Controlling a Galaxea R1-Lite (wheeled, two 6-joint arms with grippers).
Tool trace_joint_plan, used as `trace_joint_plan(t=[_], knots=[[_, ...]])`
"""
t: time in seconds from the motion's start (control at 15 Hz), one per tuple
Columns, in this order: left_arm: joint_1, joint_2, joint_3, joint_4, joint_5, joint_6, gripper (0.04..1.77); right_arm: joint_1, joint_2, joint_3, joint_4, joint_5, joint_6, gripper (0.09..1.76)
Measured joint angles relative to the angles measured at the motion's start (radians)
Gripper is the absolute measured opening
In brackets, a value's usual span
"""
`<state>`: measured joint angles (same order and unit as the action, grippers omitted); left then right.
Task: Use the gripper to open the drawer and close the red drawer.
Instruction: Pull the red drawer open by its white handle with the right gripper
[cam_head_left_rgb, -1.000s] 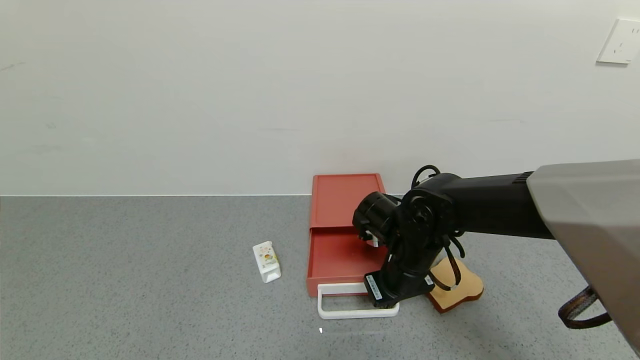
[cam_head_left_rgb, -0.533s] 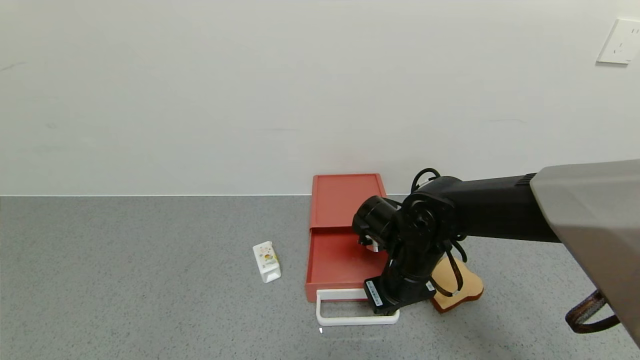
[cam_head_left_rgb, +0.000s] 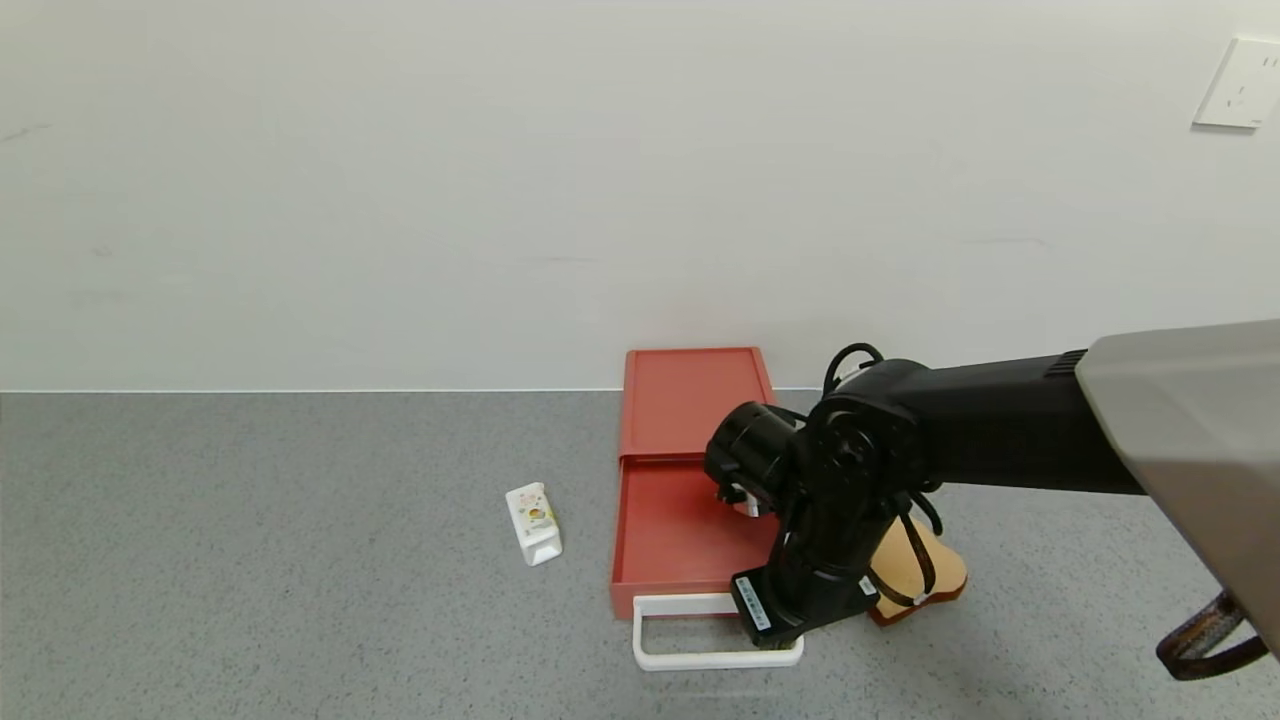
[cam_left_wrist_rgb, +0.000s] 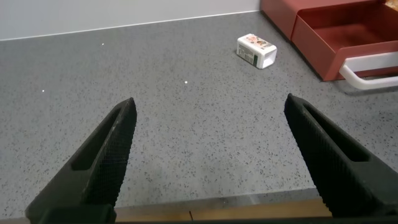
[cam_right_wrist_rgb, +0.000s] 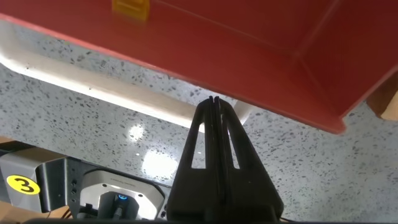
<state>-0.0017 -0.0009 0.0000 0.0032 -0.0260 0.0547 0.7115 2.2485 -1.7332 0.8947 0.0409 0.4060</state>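
Observation:
The brick-red drawer (cam_head_left_rgb: 693, 400) lies on the grey table by the wall, with its tray (cam_head_left_rgb: 665, 520) slid out toward me. The white loop handle (cam_head_left_rgb: 700, 660) sticks out at the tray's front. My right gripper (cam_head_left_rgb: 778, 638) points down at the handle's right end. In the right wrist view its fingers (cam_right_wrist_rgb: 214, 102) are pressed together with the tip inside the loop, between the handle bar (cam_right_wrist_rgb: 93, 84) and the tray front (cam_right_wrist_rgb: 261, 74). My left gripper (cam_left_wrist_rgb: 210, 102) is open and empty above the table, away to the drawer's left (cam_left_wrist_rgb: 336, 31).
A small white carton (cam_head_left_rgb: 533, 523) lies left of the tray and also shows in the left wrist view (cam_left_wrist_rgb: 257, 50). A toast slice (cam_head_left_rgb: 940, 578) lies right of the tray, partly behind the right arm. A small yellow piece (cam_right_wrist_rgb: 130, 7) sits inside the tray.
My right gripper has moved toward me with the handle, and the tray has slid farther out of the red box. The carton and toast have not moved.

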Motion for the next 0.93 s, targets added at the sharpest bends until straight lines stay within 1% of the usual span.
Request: trace_joint_plan(t=[0.27,0.93], knots=[[0.000,0.000,0.000,0.000,-0.001,0.000,1.72,0.000,-0.010,0.025,-0.002,0.000,0.000,0.11],[0.000,0.000,0.000,0.000,0.000,0.000,1.72,0.017,-0.036,0.043,-0.001,0.005,0.000,0.11]])
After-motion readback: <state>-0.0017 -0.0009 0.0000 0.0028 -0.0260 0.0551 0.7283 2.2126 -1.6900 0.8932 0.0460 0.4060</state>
